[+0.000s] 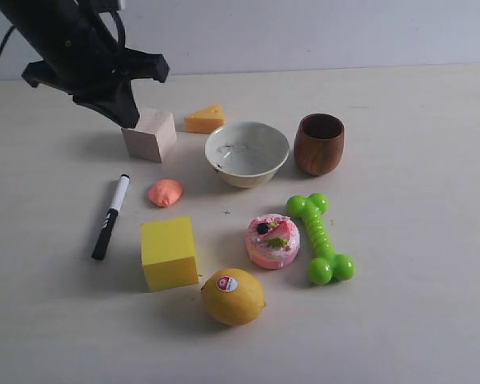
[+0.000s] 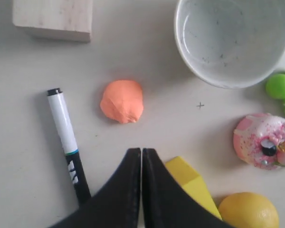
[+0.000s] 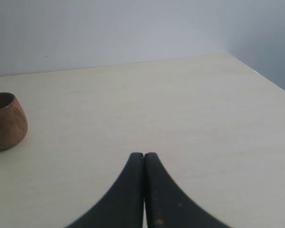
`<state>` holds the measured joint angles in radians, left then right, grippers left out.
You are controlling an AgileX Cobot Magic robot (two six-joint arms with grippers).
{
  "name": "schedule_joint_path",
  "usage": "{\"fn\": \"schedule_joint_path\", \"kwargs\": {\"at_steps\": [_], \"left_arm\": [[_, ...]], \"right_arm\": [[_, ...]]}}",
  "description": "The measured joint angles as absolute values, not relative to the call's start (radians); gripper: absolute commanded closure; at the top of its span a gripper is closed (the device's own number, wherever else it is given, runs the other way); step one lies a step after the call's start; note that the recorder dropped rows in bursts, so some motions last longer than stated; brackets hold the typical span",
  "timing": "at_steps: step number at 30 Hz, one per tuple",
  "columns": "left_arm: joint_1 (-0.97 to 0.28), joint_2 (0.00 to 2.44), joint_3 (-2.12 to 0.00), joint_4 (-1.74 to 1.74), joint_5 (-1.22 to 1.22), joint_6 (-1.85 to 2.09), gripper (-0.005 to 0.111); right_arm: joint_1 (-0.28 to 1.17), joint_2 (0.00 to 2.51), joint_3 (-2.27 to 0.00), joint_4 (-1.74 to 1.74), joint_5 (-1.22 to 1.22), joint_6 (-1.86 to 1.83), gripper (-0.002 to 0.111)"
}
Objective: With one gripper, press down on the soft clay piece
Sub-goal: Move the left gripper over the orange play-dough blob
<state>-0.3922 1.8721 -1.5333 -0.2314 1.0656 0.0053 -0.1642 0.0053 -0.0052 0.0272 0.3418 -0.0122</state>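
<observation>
While the soft clay piece (image 1: 166, 193) lay on the pale table (image 1: 416, 320), it sat between the marker pen (image 1: 110, 216) and the white bowl (image 1: 248, 172), nearer the pen. In the exterior view the wooden block (image 1: 150, 134) was beyond it and the yellow block (image 1: 169, 252) on its near side; it touched none of them. It was a small rounded salmon-orange lump with a matte, faintly creased skin. I judged it light, soft and perhaps tacky, likely to dent under a modest push rather than roll away. No grasp looked necessary: the best contact was the crown of the lump, met squarely from above, since an off-centre push might smear it sideways. The left gripper (image 2: 141, 151) had its jaws closed tip to tip on nothing, a blunt point suited to pressing; it hung above the table, clear of the clay. The right gripper (image 3: 144, 154) was likewise closed and empty, with only the wooden cup (image 3: 7, 121) in its view.
</observation>
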Motion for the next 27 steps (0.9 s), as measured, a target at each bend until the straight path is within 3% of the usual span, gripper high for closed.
{"fn": "schedule_joint_path", "kwargs": {"at_steps": [8, 27], "left_arm": [[-0.394, 2.032, -1.644, -0.279, 1.171, 0.148, 0.103], [-0.47, 2.195, -1.735, -0.176, 1.112, 0.228, 0.103]], "right_arm": [[-0.164, 0.005, -0.005, 0.027, 0.342, -0.012, 0.108], [-0.164, 0.005, -0.005, 0.027, 0.342, -0.012, 0.108]]}}
